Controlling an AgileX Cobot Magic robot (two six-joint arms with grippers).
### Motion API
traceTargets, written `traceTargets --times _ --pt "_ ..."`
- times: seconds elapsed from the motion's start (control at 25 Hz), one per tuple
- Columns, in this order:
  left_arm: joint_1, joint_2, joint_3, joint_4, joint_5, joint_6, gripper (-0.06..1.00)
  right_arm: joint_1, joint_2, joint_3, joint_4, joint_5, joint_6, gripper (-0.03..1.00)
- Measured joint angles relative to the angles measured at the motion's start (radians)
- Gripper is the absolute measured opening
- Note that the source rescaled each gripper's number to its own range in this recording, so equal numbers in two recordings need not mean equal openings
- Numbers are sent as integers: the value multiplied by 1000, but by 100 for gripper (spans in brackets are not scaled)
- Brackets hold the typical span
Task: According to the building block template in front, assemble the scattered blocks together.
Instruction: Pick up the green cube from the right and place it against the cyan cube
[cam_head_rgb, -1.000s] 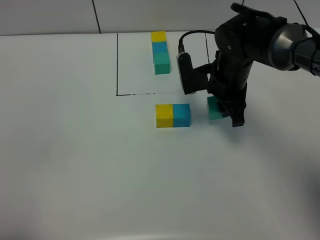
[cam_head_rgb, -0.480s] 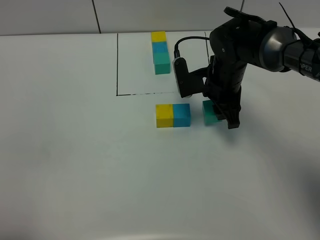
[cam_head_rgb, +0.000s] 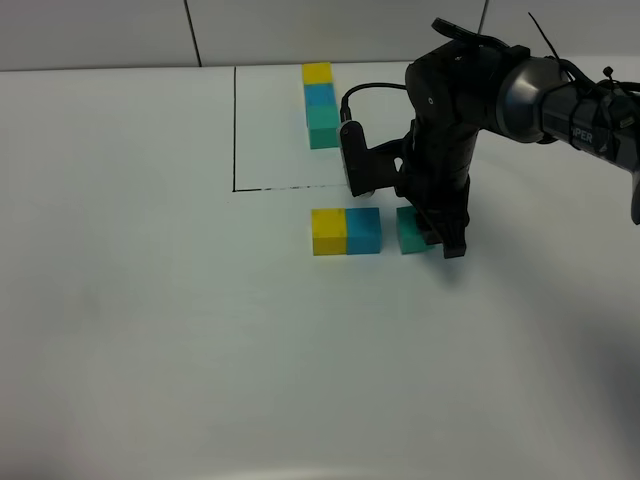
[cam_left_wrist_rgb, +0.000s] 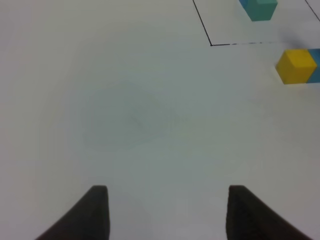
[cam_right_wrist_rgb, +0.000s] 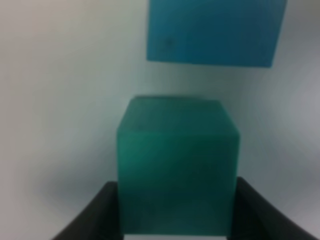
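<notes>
The building block template (cam_head_rgb: 321, 103), a yellow-blue-green row, lies at the back inside a black outline. Of the scattered blocks, the yellow cube (cam_head_rgb: 328, 231) and the blue cube (cam_head_rgb: 364, 230) touch side by side in front of the outline. The teal-green cube (cam_head_rgb: 410, 230) stands just right of the blue one with a narrow gap, held low by my right gripper (cam_head_rgb: 430, 236), which is shut on it. In the right wrist view the green cube (cam_right_wrist_rgb: 177, 165) sits between the fingers (cam_right_wrist_rgb: 95, 212) with the blue cube (cam_right_wrist_rgb: 215, 30) ahead. My left gripper (cam_left_wrist_rgb: 167, 215) is open over bare table, away from the yellow cube (cam_left_wrist_rgb: 296, 66).
A black outline (cam_head_rgb: 234, 130) marks a rectangle on the white table (cam_head_rgb: 150, 300) around the template. The right arm's black body and cable (cam_head_rgb: 365, 95) hang over the outline's right side. A tiled wall runs along the back edge.
My right gripper has carried the teal-green cube leftward, narrowing the gap to the blue cube. The yellow and blue cubes and the template have not moved.
</notes>
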Motion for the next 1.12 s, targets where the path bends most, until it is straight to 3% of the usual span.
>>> traceTargets --times 1.12 --pt "0 0 0 0 0 0 15 -11 39 -10 55 -29 -7 2"
